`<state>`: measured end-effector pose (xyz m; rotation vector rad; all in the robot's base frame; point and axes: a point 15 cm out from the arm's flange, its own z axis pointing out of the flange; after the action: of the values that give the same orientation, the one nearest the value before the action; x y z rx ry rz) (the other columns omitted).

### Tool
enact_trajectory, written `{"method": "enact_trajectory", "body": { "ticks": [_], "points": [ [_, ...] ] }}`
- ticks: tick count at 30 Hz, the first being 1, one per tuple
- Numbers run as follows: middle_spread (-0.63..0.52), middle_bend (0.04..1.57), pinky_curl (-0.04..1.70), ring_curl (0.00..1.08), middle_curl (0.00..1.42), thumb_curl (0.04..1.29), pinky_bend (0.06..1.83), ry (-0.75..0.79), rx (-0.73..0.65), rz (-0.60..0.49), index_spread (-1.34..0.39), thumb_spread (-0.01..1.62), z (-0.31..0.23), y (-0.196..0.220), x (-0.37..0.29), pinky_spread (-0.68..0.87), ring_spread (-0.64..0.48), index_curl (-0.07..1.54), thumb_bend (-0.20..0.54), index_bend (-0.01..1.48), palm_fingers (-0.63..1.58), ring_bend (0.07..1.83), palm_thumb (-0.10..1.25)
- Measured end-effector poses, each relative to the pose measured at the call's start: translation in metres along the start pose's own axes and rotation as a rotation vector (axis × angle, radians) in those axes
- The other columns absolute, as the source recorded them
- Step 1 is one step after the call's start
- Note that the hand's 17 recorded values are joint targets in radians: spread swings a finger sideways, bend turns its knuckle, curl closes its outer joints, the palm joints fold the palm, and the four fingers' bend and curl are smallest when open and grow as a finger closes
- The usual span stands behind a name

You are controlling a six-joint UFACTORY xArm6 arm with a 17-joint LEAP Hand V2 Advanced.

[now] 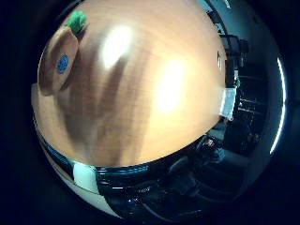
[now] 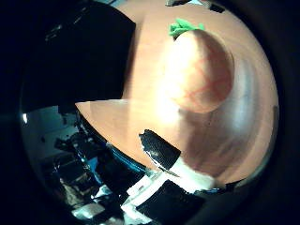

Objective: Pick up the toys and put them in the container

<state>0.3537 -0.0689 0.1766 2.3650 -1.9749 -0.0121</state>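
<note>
Basically the hand [image 2: 161,152] was on approach for the pick, over the soft orange carrot-shaped plush toy with green leafy top [image 2: 201,70], which lay on the tan wooden table [image 1: 154,93], close under the palm. Only a black-and-white piece of the hand showed, so I couldn't tell whether the fingers were spread or curled; my guess was the next move needed a descent and a wrap round the toy's body. A large black container stood on the table beside the toy, open tabletop lay around the toy, and the table edge ran near the hand's side.
</note>
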Motion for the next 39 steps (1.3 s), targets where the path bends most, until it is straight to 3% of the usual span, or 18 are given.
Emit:
{"method": "enact_trajectory", "body": {
  "ticks": [14, 18, 20, 22, 24, 25, 26, 28, 33, 39],
  "points": [
    [0.03, 0.2, 0.27, 0.22, 0.33, 0.27, 0.4, -0.032, -0.045, -0.016, -0.37, 1.12, 0.038, -0.014, -0.017, 0.49, 0.2, 0.28, -0.016, 0.16, 0.28, 0.35, 0.48],
    [-0.03, 0.24, 0.26, 0.23, 0.34, 0.28, 0.38, -0.03, -0.039, -0.018, -0.36, 1.11, 0.045, -0.02, -0.019, 0.49, 0.16, 0.27, -0.014, 0.16, 0.39, 0.44, 0.54],
    [-0.07, 0.27, 0.25, 0.24, 0.35, 0.28, 0.39, -0.03, -0.043, -0.022, -0.35, 1.1, 0.047, -0.02, -0.02, 0.48, 0.1, 0.27, -0.016, 0.17, 0.5, 0.49, 0.55],
    [-0.15, 0.32, 0.23, 0.26, 0.36, 0.29, 0.37, -0.031, -0.048, -0.027, -0.36, 1.1, 0.048, -0.02, -0.021, 0.42, -0.03, 0.28, -0.015, 0.17, 0.67, 0.62, 0.59],
    [-0.22, 0.45, 0.21, 0.29, 0.41, 0.3, 0.4, -0.029, -0.052, -0.037, -0.37, 1.09, 0.047, -0.02, -0.024, 0.29, -0.16, 0.28, -0.011, 0.17, 0.93, 0.74, 0.63],
    [-0.24, 0.55, 0.23, 0.32, 0.44, 0.3, 0.53, -0.027, -0.046, -0.039, -0.38, 1.09, 0.043, -0.023, -0.023, 0.13, -0.2, 0.28, -0.011, 0.18, 1.21, 0.82, 0.64],
    [-0.25, 0.66, 0.29, 0.37, 0.5, 0.31, 0.68, -0.026, -0.044, -0.04, -0.39, 1.08, 0.041, -0.024, -0.023, -0.07, -0.22, 0.34, -0.014, 0.26, 1.34, 0.89, 0.67],
    [-0.24, 0.84, 0.38, 0.44, 0.58, 0.32, 0.88, -0.025, -0.04, -0.044, -0.39, 1.08, 0.037, -0.024, -0.025, -0.23, -0.23, 0.45, -0.007, 0.48, 1.43, 1.02, 0.72],
    [-0.19, 1.16, 0.56, 0.57, 0.73, 0.38, 1.22, -0.01, 0.007, -0.044, -0.31, 1.08, 0.011, -0.026, -0.024, -0.23, -0.22, 0.68, 0.001, 0.95, 1.26, 1.3, 0.87],
    [-0.15, 1.3, 0.67, 0.64, 0.77, 0.45, 1.32, -0.017, -0.044, -0.039, -0.23, 1.11, -0.036, 0.001, -0.026, -0.2, -0.2, 0.75, -0.002, 1.12, 1.15, 1.41, 1.03]
  ]
}}
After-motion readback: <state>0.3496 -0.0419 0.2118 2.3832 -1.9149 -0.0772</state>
